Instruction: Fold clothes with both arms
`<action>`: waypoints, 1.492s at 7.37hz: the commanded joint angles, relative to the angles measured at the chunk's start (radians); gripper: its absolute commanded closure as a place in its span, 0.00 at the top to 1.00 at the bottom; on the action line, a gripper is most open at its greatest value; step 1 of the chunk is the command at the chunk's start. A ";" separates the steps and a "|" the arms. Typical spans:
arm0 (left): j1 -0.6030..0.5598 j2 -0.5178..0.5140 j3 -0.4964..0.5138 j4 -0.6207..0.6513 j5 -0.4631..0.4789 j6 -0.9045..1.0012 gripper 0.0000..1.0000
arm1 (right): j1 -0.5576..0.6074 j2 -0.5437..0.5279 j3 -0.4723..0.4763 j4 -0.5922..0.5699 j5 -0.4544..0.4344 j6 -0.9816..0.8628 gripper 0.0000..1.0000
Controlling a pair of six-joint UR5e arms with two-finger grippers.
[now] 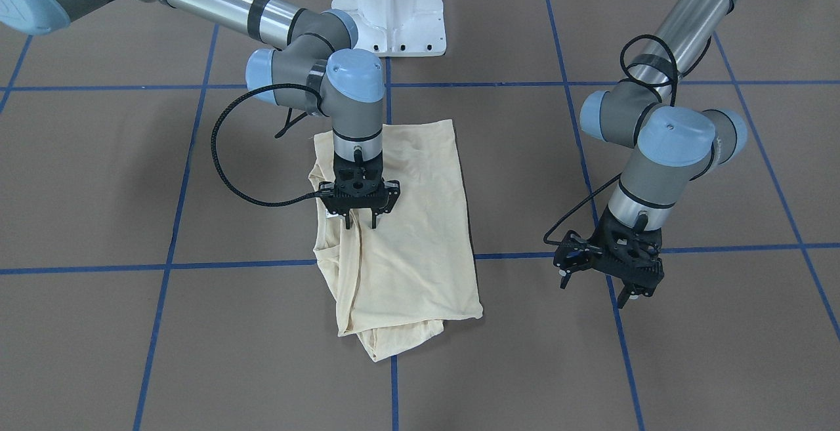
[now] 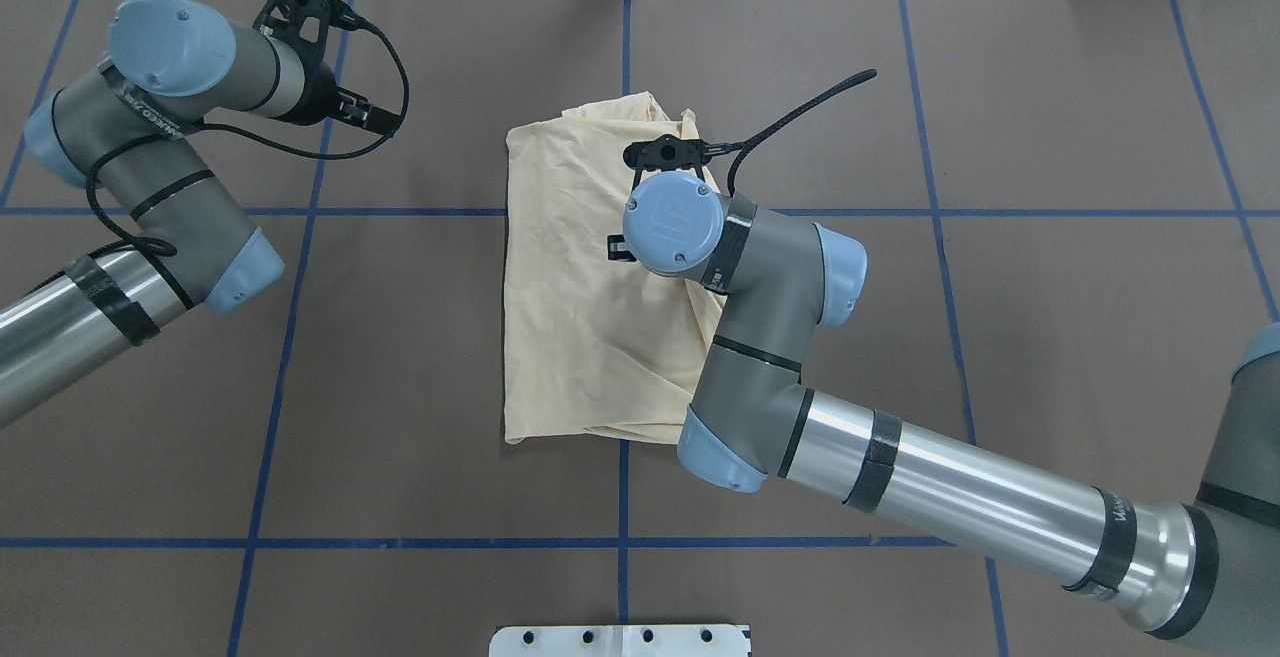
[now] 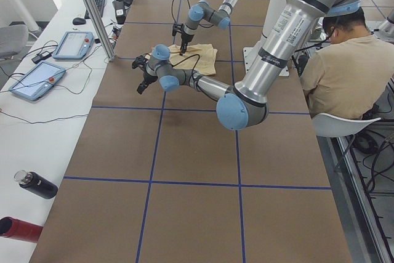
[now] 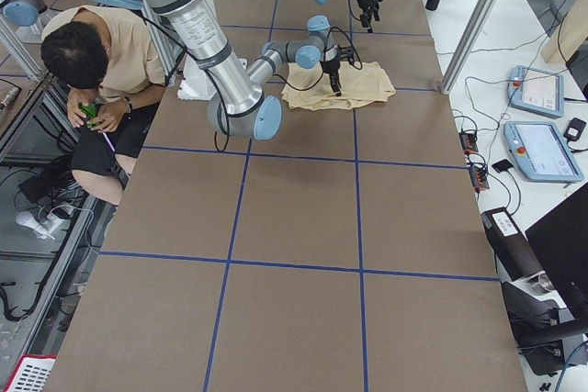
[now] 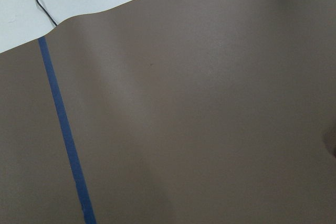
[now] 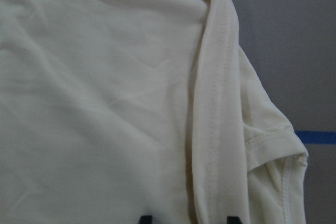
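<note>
Cream shirt (image 1: 407, 221), long axis pointing away from the robot, lies under the right gripper's (image 1: 361, 224) spread fingers (image 1: 348, 221); left gripper (image 1: 592, 291), also spread, hangs well apart.

Pale cream-yellow T-shirt (image 1: 420, 241) on brown, blue-gridded table (image 1: 98, 175).

A robotics lab: two robot arms (image 2: 960, 482) reached over a table (image 3: 197, 152) gridded with blue tape (image 3: 151, 182), teach pendants (image 3: 74, 44) lay on a side bench (image 3: 24, 143), and an operator (image 3: 345, 72) sat nearby.
</note>
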 commanded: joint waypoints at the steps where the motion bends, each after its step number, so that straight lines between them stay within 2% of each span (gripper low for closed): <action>1: 0.008 0.002 -0.002 -0.001 0.000 -0.011 1.00 | 0.003 -0.005 0.007 -0.005 0.010 -0.026 0.36; 2: 0.009 0.002 -0.002 -0.001 0.000 -0.011 1.00 | 0.003 -0.008 0.009 -0.007 0.010 -0.039 0.30; 4: 0.019 0.004 0.001 -0.034 0.003 -0.028 1.00 | 0.012 -0.026 0.033 -0.008 0.012 -0.058 0.01; 6: 0.020 0.008 -0.001 -0.036 0.005 -0.031 1.00 | 0.028 -0.135 0.140 -0.007 0.012 -0.122 0.00; 7: 0.020 0.013 -0.001 -0.036 0.005 -0.031 1.00 | 0.035 -0.154 0.145 -0.005 0.012 -0.125 0.00; 8: 0.020 0.013 -0.001 -0.036 0.005 -0.031 1.00 | 0.046 -0.171 0.148 0.001 0.015 -0.125 0.04; 9: 0.020 0.013 -0.002 -0.036 0.005 -0.031 1.00 | 0.051 -0.191 0.160 0.007 0.014 -0.125 0.70; 10: 0.020 0.013 -0.002 -0.036 0.005 -0.031 1.00 | 0.060 -0.189 0.165 0.007 0.012 -0.116 1.00; 11: 0.020 0.013 -0.010 -0.036 0.003 -0.033 1.00 | 0.081 -0.201 0.200 0.004 0.024 -0.118 1.00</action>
